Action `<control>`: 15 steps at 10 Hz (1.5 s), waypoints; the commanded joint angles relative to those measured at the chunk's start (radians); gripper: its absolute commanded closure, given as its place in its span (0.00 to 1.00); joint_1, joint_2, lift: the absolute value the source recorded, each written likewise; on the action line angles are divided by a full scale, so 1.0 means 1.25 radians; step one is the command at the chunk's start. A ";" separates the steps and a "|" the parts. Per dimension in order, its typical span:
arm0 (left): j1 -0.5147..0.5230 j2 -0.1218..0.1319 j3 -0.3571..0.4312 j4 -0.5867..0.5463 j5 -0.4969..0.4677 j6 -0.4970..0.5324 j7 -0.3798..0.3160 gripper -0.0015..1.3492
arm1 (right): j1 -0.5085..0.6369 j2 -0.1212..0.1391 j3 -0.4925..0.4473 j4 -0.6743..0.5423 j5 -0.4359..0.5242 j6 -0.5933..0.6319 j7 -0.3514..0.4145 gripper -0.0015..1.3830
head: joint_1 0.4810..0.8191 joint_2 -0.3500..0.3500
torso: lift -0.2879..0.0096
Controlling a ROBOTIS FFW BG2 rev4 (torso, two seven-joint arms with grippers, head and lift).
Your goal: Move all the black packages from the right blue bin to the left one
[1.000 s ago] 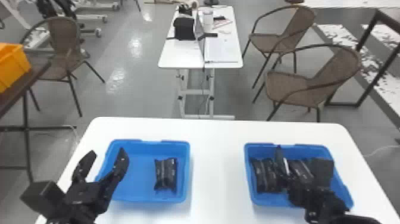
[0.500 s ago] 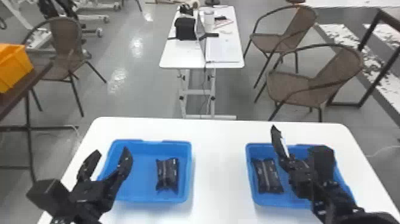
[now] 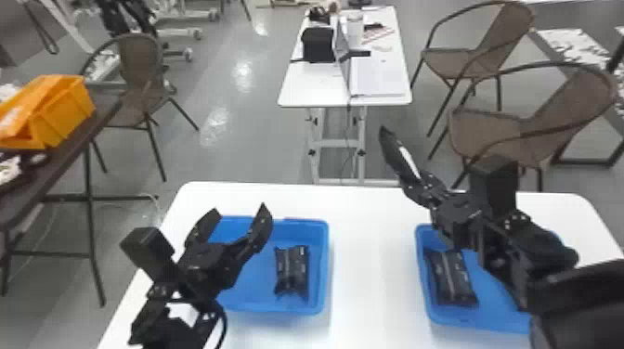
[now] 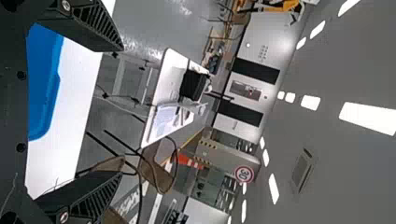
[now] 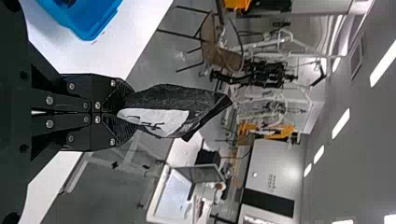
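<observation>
- And here's the right gripper (image 3: 417, 184), fingers clenched on a black package with a white label (image 3: 403, 155), held up at the fingertips!
- It's above the tabletop, showing in the head view against the floor past the table's far edge; in the right wrist view the package juts out well beyond the fingers.
- Over at the left blue bin (image 3: 323, 269), the left gripper (image 3: 237, 212) sits above the bin's left part, its two fingers spread wide.
- Inside that bin, one black package (image 3: 291, 270) lies near the right wall.
- Across to the right blue bin (image 3: 483, 323), partly hidden by the right arm: another black package (image 3: 451, 278) lies along its left side.
- Both bins stand on the white table (image 3: 371, 250), well apart.
</observation>
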 commanded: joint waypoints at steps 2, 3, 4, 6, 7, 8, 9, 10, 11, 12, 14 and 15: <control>-0.066 0.005 -0.003 -0.022 0.030 0.081 -0.046 0.00 | -0.080 -0.030 0.106 0.059 -0.074 -0.006 0.011 0.92 | 0.63 0.71 | 0.97; -0.093 -0.003 0.007 -0.030 0.048 0.138 -0.071 0.00 | -0.111 -0.052 0.152 0.090 -0.100 -0.016 0.011 0.92 | 0.63 0.73 | 0.97; -0.113 0.013 0.003 -0.045 0.057 0.180 -0.071 0.00 | -0.145 -0.070 0.200 0.114 -0.120 -0.021 0.011 0.92 | 0.63 0.75 | 0.97; -0.151 0.044 -0.008 -0.061 0.081 0.283 -0.073 0.00 | -0.208 -0.095 0.285 0.165 -0.155 -0.041 0.012 0.92 | 0.63 0.77 | 0.97; -0.161 0.046 -0.012 -0.066 0.081 0.321 -0.073 0.00 | -0.225 -0.102 0.304 0.177 -0.164 -0.046 0.012 0.92 | 0.63 0.79 | 0.97; -0.165 0.045 -0.013 -0.066 0.085 0.342 -0.073 0.00 | -0.240 -0.106 0.323 0.185 -0.169 -0.049 0.012 0.92 | 0.63 0.79 | 0.97; -0.169 0.045 -0.013 -0.067 0.087 0.349 -0.072 0.00 | -0.251 -0.110 0.334 0.189 -0.174 -0.051 0.012 0.92 | 0.63 0.79 | 0.97; -0.170 0.045 -0.013 -0.067 0.087 0.358 -0.071 0.00 | -0.259 -0.114 0.345 0.194 -0.182 -0.051 0.012 0.92 | 0.63 0.79 | 0.97; -0.170 0.046 -0.017 -0.066 0.090 0.360 -0.068 0.00 | -0.269 -0.114 0.356 0.200 -0.191 -0.052 0.012 0.92 | 0.63 0.79 | 0.97; -0.175 0.045 -0.022 -0.066 0.087 0.359 -0.063 0.00 | -0.273 -0.113 0.361 0.206 -0.196 -0.057 0.012 0.92 | 0.63 0.80 | 0.97; -0.174 0.040 -0.027 -0.062 0.077 0.363 -0.051 0.07 | -0.275 -0.108 0.363 0.212 -0.197 -0.059 0.012 0.92 | 0.63 0.80 | 0.97; -0.172 0.038 -0.027 -0.061 0.079 0.378 -0.045 0.36 | -0.275 -0.105 0.363 0.215 -0.197 -0.062 0.012 0.92 | 0.63 0.80 | 0.97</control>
